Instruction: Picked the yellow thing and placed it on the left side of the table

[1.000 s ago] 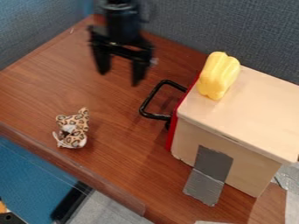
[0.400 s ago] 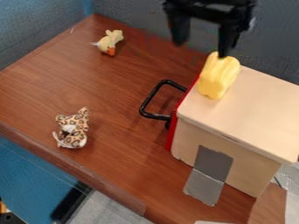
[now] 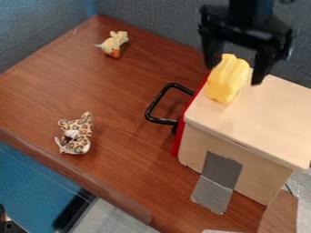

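Note:
The black gripper (image 3: 236,75) hangs at the upper right, over the back left corner of the wooden box. Its fingers stand open, one on each side of the upper part of the yellow pepper-like thing (image 3: 226,79); I cannot tell whether they touch it. That yellow thing rests on the box top (image 3: 272,109) near its left edge. A pale yellow duck toy (image 3: 113,44) lies at the back of the brown table (image 3: 115,91).
A leopard-spotted plush toy (image 3: 75,134) lies on the table's front left part. From the box's red-edged side a black handle (image 3: 157,103) sticks out to the left. Grey tape (image 3: 219,182) runs down the box front. Grey-blue partitions (image 3: 161,25) stand behind the table.
The gripper has moved right from above the table's back to the yellow thing, lowering lately. The duck toy, hidden in the first frame, came into view.

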Tool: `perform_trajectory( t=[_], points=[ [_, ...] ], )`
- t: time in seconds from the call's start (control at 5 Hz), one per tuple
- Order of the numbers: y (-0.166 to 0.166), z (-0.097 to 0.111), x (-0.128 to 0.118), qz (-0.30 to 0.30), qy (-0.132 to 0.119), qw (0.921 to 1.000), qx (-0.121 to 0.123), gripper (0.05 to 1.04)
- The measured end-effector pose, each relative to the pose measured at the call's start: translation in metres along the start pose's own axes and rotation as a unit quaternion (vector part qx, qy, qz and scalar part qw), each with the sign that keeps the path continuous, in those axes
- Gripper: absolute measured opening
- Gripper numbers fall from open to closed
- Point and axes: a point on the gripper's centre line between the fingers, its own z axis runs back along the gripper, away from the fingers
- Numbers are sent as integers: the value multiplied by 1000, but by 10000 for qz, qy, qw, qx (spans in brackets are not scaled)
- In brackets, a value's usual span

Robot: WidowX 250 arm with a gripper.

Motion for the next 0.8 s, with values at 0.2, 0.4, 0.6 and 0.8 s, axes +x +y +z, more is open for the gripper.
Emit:
perform_trajectory(
  t=[0.2,0.4,0.6,0.8],
  points=[
    [-2,-18,-3,-49,171,9991,373,999],
    [3,-18,-2,-67,142,9982,587,999],
    [4,-18,-1,-72,121,9979,637,999],
    [6,-19,-1,-26,85,9975,699,999]
  ],
)
